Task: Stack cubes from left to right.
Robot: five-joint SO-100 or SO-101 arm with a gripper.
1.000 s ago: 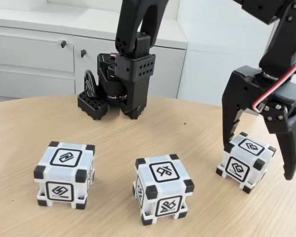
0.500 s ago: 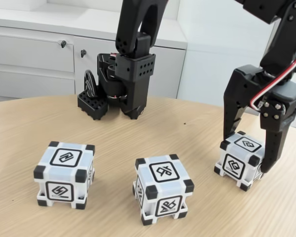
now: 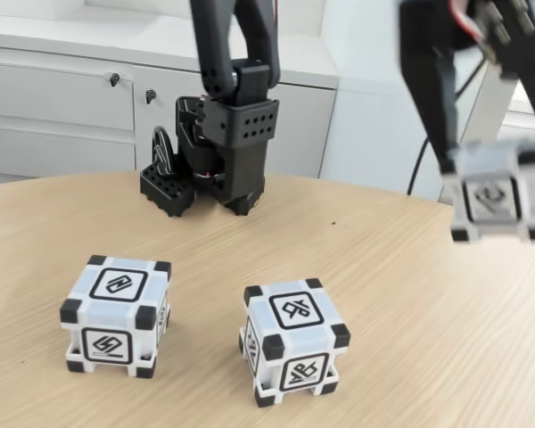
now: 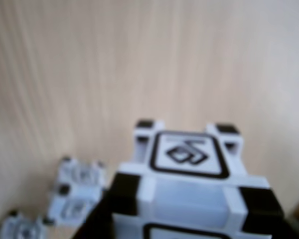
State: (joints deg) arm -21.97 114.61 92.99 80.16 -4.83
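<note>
In the fixed view, the hand [image 3: 499,192] grips one cube [image 3: 501,203] and holds it in the air at the right edge of the picture, well above the table [image 3: 392,294]; both hand and cube are blurred. The other two cubes sit on the table: the left cube [image 3: 116,316] and the middle cube [image 3: 295,341], near each other but apart, each flat on its base, the middle one turned a little. The arm's black base [image 3: 216,152] stands behind them. In the wrist view, the held cube [image 4: 189,189] takes up the lower part of the picture, a glyph face towards the camera, with dark finger parts hugging its lower corners; the two resting cubes [image 4: 77,191] show small and blurred at lower left. The likely trouble from here: the fingers appear to press on smooth plastic faces, so a fast swing could let the cube twist or slip out. If it comes down off-centre or turned against the lower cube, the corner blocks may not seat and it could tip off. A low pass could also knock the middle cube.
</note>
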